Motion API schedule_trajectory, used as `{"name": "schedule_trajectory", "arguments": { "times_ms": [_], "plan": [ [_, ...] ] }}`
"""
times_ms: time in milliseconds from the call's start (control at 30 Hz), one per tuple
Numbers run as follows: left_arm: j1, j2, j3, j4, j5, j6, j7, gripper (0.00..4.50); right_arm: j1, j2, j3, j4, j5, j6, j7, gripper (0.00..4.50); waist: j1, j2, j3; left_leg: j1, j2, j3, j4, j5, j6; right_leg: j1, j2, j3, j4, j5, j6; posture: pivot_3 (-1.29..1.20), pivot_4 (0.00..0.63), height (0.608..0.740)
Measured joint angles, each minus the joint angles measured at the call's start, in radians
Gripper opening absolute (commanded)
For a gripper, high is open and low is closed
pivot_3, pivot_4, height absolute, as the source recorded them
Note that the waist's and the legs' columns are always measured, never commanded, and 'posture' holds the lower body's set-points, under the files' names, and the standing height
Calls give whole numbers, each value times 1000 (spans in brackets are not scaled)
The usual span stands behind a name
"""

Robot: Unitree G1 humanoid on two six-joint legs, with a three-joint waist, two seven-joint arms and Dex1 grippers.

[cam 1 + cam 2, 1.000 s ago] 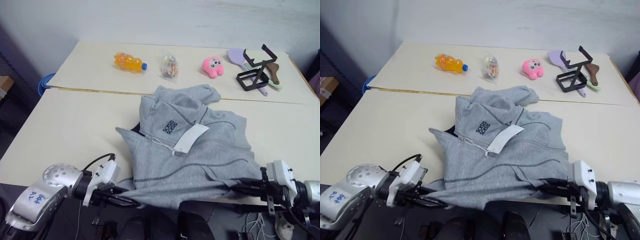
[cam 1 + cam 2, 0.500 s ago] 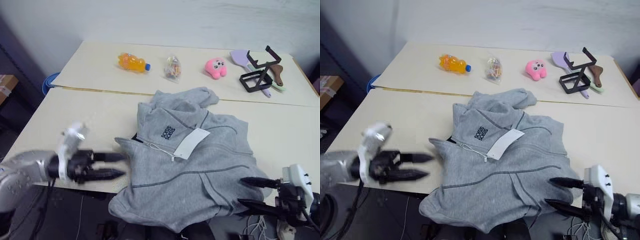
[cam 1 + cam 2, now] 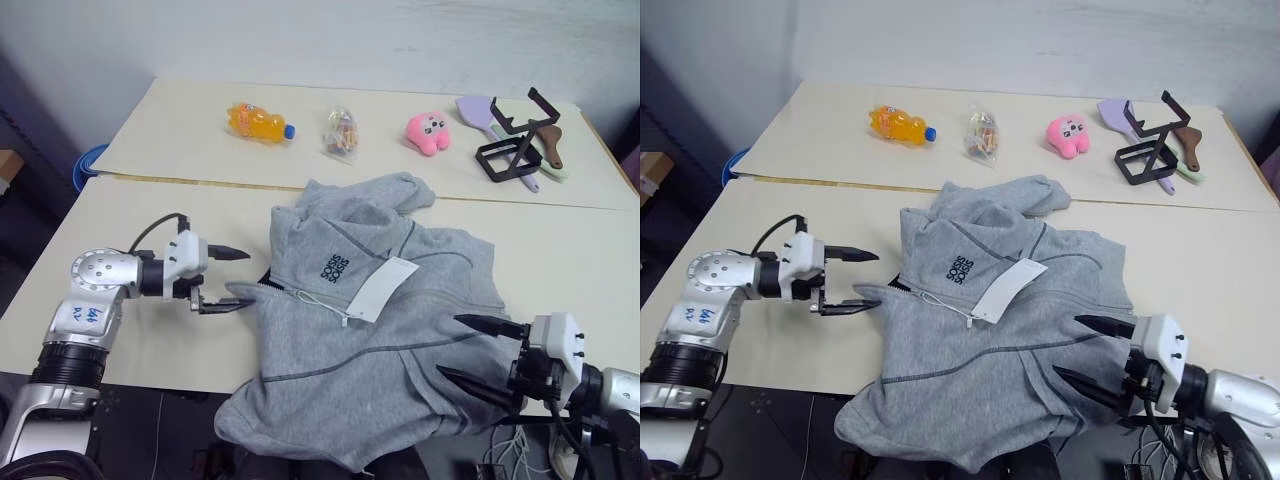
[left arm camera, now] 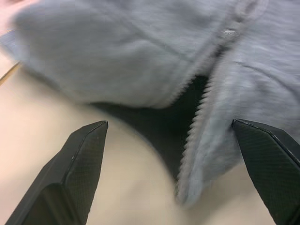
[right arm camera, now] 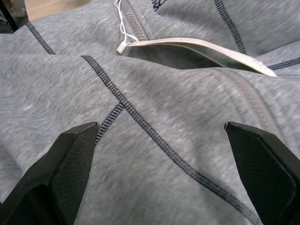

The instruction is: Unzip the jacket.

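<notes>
The light grey jacket (image 3: 380,320) lies crumpled on the near table, its lower hem hanging over the front edge. A white paper tag (image 3: 385,288) rests on its chest beside dark lettering. My left gripper (image 3: 240,280) is open at the jacket's left edge. Its fingers flank the parted zip teeth (image 4: 201,108) and the dark gap under the collar, touching nothing. My right gripper (image 3: 450,346) is open over the jacket's lower right part. Grey fabric with a dark seam shows between its fingers (image 5: 70,159), and the tag (image 5: 197,49) lies beyond.
On the far table stand an orange bottle (image 3: 258,122), a small bag of sweets (image 3: 340,132), a pink plush (image 3: 427,132), a black wire rack (image 3: 518,148) and spatulas (image 3: 475,112). A seam (image 3: 200,183) divides the two tables. Bare tabletop lies left of the jacket.
Both grippers opened and let go of the jacket's hem, which slumped over the front edge. My left arm swung forward to the jacket's left edge. My right gripper shifted slightly.
</notes>
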Motion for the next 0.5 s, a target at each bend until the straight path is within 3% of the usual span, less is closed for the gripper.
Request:
{"name": "schedule_trajectory", "arguments": {
  "times_ms": [200, 333, 500],
  "plan": [
    [-4, -40, -14, -29, -36, 68, -72, 4474, -111, 16, 47, -92, 116, 152, -135, 4500, -1, 0, 0, 0, 3, -1, 8, 0, 0, 0, -1, 2, 2, 0, 0, 0, 150, 740],
    [-40, -50, -17, -79, -65, 138, -104, 4474, -222, -14, 96, -121, 273, 397, -285, 4500, -1, 0, 0, -2, 3, -5, 9, 0, -1, 0, -3, 5, 3, 0, 0, 0, 150, 740],
    [-139, -105, -31, -106, -61, 98, -115, 4474, -411, 4, 151, -69, 468, 680, -506, 4500, 0, 0, 0, -8, 2, -10, 11, 0, -1, 0, -5, 0, 2, 0, 0, 0, 150, 740]
  ]
}}
